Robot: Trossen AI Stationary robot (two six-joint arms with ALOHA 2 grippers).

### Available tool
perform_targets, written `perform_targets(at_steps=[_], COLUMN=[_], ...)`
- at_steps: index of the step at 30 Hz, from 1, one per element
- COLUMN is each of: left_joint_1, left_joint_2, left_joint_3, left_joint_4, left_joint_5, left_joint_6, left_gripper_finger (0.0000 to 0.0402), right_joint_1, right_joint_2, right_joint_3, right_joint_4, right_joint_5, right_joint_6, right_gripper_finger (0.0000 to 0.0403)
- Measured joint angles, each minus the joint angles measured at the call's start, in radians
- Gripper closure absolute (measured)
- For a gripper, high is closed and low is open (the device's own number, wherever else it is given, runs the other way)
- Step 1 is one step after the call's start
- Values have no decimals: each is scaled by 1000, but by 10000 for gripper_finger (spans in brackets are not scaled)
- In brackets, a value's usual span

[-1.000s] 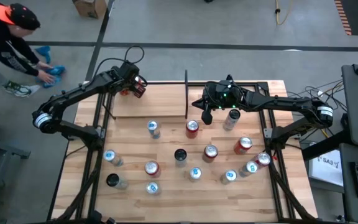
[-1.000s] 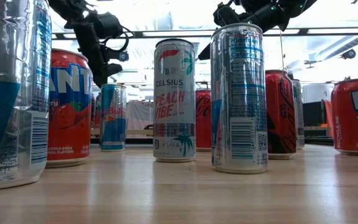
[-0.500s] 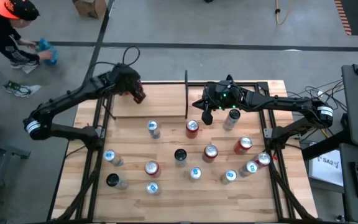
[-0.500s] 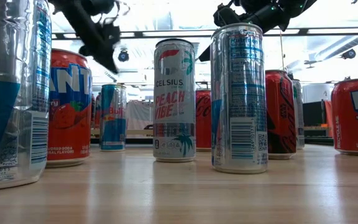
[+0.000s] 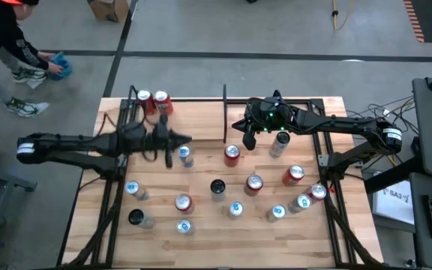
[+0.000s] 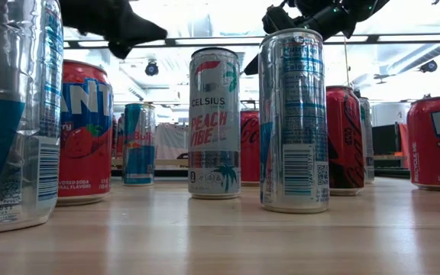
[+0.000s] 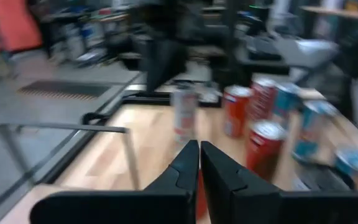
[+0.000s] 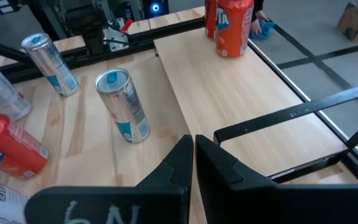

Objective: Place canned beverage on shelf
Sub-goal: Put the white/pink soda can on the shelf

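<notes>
The left gripper point(image 5: 169, 156) has its two dark fingers pressed together and holds nothing; it hangs over the light wood table point(image 5: 201, 225), near a slim silver can with a blue top point(image 5: 184, 155), in the left half of the table. In the left wrist view the fingers point(image 7: 182, 169) meet with no gap. The right gripper point(image 5: 249, 139) is also fully closed and empty; it stays above the middle of the table near the far edge, beside a red can point(image 5: 232, 154).

Two orange-red cans with silver tops point(image 5: 153, 102) stand upright, touching each other, on the shelf point(image 5: 193, 118). This shelf is a bay of thin black metal bars with a smooth pale plank floor, at the far left part of the table. The two cans are in its far left corner.

Many other cylindrical cans, silver, red and black, stand upright over the near half of the table. In the low view a tall white can with pink letters point(image 6: 214, 122) is near the middle.
</notes>
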State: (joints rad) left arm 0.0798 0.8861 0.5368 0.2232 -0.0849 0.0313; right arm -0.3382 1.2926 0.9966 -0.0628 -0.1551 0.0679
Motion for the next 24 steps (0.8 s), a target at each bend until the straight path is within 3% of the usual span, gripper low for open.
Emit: perform_targets(at_steps=[7, 17, 24], left_joint_1=[-75, -69, -33], left_joint_2=[-10, -37, -62], left_joint_3=[-91, -37, -43], left_joint_4=[36, -58, -79], left_joint_5=[-2, -2, -2], left_joint_6=[141, 420, 478], left_gripper_finger=[402, 402, 402], right_joint_1=[0, 17, 77], right_joint_2=[0, 0, 0], right_joint_3=[0, 0, 0], right_joint_4=[54, 86, 126], right_joint_5=[2, 6, 49], right_joint_6=[27, 102, 108], right_gripper_finger=[394, 394, 394])
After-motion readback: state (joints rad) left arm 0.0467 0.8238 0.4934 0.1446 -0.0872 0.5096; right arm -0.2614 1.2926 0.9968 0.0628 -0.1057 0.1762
